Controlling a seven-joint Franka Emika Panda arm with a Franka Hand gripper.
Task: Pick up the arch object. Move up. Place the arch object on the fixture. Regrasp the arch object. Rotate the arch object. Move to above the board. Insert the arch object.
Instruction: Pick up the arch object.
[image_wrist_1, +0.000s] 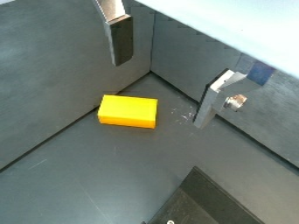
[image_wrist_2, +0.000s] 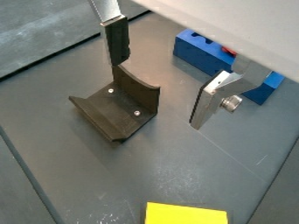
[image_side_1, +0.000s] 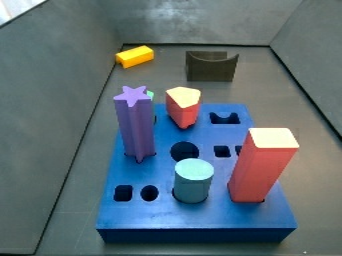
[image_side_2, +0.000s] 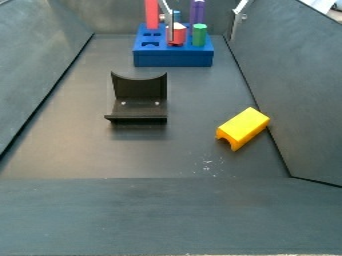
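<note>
The arch object (image_wrist_1: 128, 111) is a small yellow-orange block lying flat on the grey floor near a side wall, also seen in both side views (image_side_1: 134, 56) (image_side_2: 243, 127). My gripper (image_wrist_1: 160, 94) hangs above the floor, open, with nothing between its fingers (image_wrist_1: 121, 39); the arch object lies below and to one side of the gap. In a wrist view the gripper (image_wrist_2: 158, 96) hovers over the floor beside the fixture (image_wrist_2: 117, 109), a dark block with a curved scoop. The blue board (image_side_1: 201, 190) with cut-out holes lies beyond the fixture (image_side_2: 138, 98).
On the board stand a purple star peg (image_side_1: 134, 122), a red rounded-triangle peg with a yellow top (image_side_1: 183, 106), a teal cylinder (image_side_1: 194, 180) and a tall red block (image_side_1: 263, 165). Grey walls (image_side_2: 267, 60) enclose the floor on all sides.
</note>
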